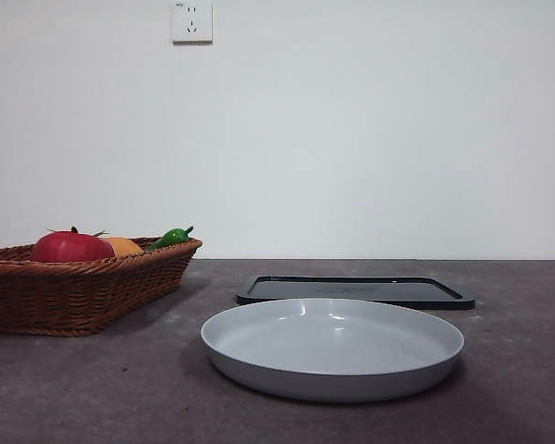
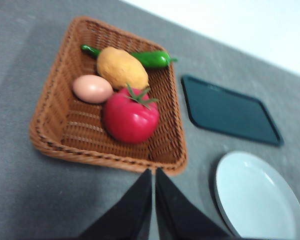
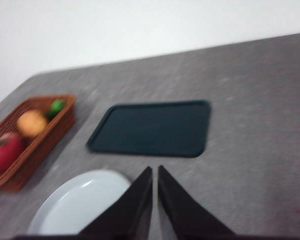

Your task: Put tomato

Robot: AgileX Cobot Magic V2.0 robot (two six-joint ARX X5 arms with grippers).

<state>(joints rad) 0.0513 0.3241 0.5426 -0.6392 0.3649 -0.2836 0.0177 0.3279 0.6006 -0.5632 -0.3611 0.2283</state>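
The glossy red tomato (image 2: pixel 130 118) with its green stem lies in the brown wicker basket (image 2: pixel 50 127), beside an egg and an orange fruit. The front view shows the tomato (image 1: pixel 71 247) at the left, rising above the basket rim (image 1: pixel 102 265). It also appears blurred in the right wrist view (image 3: pixel 3 150). My left gripper (image 2: pixel 153 172) hovers short of the basket's near edge, jaws shut and empty. My right gripper (image 3: pixel 155 170) hangs high, short of the gap between plate and tray, shut and empty. Neither arm shows in the front view.
A white round plate (image 1: pixel 333 347) sits at the table's front centre, with a black flat tray (image 1: pixel 356 290) behind it. In the basket lie an egg (image 2: pixel 92 88), an orange fruit (image 2: pixel 122 67) and a green pepper (image 2: pixel 151 59). A wall socket (image 1: pixel 191 20) is up on the wall.
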